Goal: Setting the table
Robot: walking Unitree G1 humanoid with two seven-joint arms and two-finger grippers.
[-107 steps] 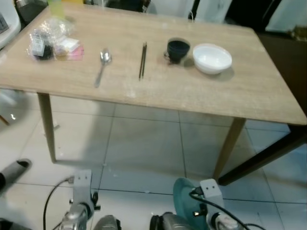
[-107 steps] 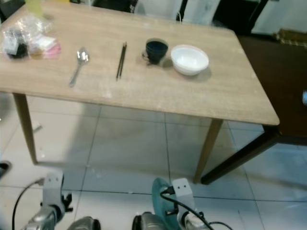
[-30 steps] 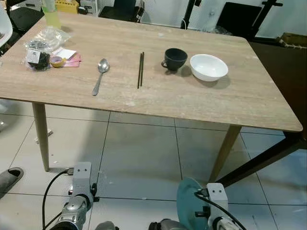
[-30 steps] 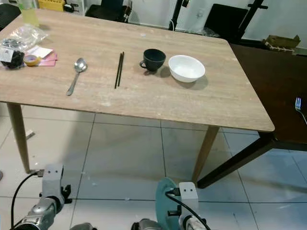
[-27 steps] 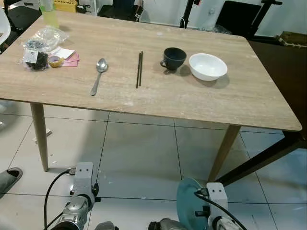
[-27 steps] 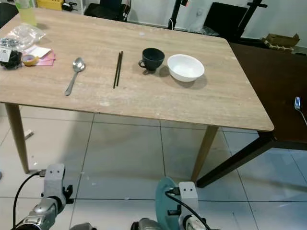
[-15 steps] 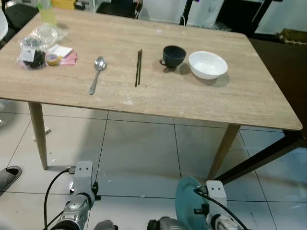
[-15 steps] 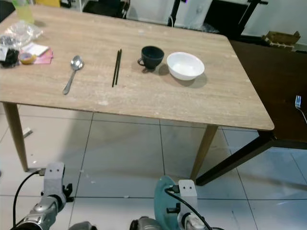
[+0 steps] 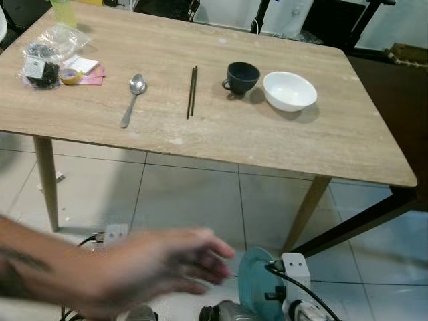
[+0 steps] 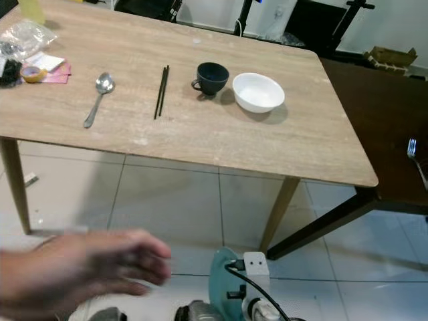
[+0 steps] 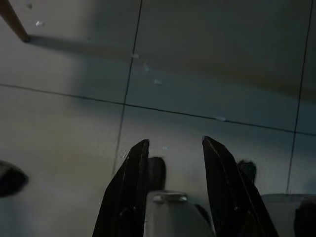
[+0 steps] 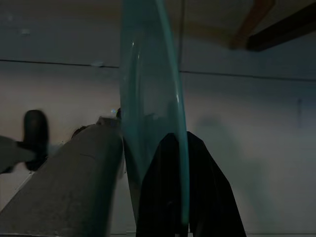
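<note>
Teal plate [image 12: 153, 113] clamped in right pincer [image 12: 170, 163], left pincer [image 11: 173, 153] parted, empty, blurred hand [image 9: 154, 264] nearby

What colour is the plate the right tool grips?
Translucent teal round plate, clearest in the right wrist view.

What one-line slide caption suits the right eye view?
Wooden table set with spoon, chopsticks, dark cup, white bowl; a person's blurred hand crosses the foreground.

On the surface [image 9: 221, 134], the spoon [image 9: 133, 95] lay at 9 o'clock of the chopsticks [image 9: 192, 90]; the cup [image 9: 241, 76] and bowl [image 9: 289, 90] stood at 3 o'clock. A packet [image 9: 47, 56] lay far at 9 o'clock.
</note>
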